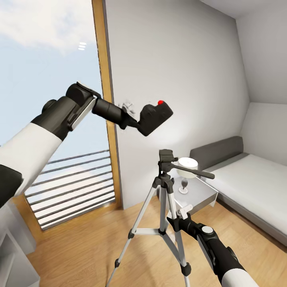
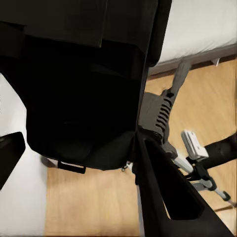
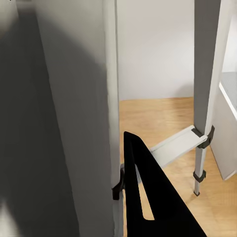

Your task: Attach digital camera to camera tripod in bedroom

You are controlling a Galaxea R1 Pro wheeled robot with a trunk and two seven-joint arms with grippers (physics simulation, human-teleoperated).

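So the left gripper has its fingers clamped on the digital camera and holds it up in the air in front of the white wall, tilted, red spot on top. It sits above the camera tripod and a bit toward the window side, clearly apart from the tripod's black head, so not mounted. In the left wrist view the digital camera is a big dark mass right at the lens, with one black finger alongside it and the tripod head below on the wood floor side.

The tripod stands upright on the plank floor, legs spread, pan handle sticking out toward the bed. Just behind it is a small grey nightstand with a white lamp on it.

The right gripper is down low at one of the tripod legs, touching or nearly so. Right wrist view has that leg right beside a black finger, but I can't tell if the fingers actually pinch it.
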